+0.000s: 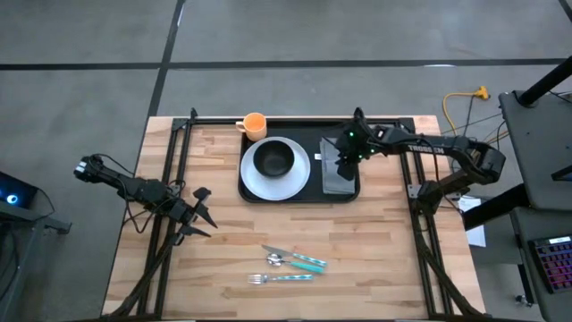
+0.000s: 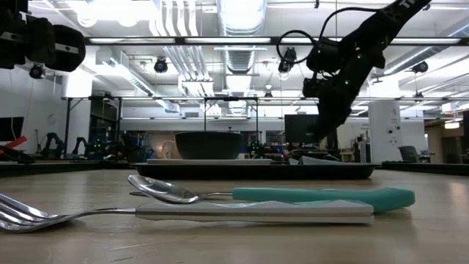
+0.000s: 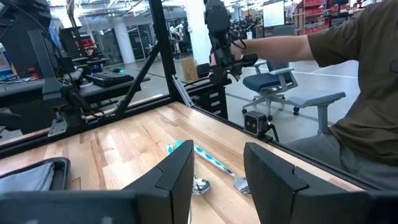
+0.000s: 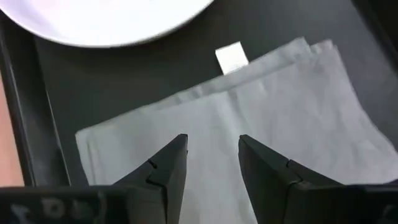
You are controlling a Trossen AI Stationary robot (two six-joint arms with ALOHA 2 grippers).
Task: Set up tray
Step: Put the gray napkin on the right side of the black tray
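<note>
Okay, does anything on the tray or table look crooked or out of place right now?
The grey napkin lies nearly straight on the tray, its edges roughly in line with the rim, right under the open right claw. The cutlery lies off the tray, on the table. Nothing looks spilled or damaged.

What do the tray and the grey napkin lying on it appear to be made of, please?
The tray looks like matte black plastic: smooth, with a low moulded rim. The napkin looks like woven grey cloth: soft folds, layered edges and a small white sewn tag.

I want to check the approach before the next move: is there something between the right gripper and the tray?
Only the napkin. The right gripper, fingers open, hangs directly over the grey napkin lying on the tray, beside the white plate.
</note>
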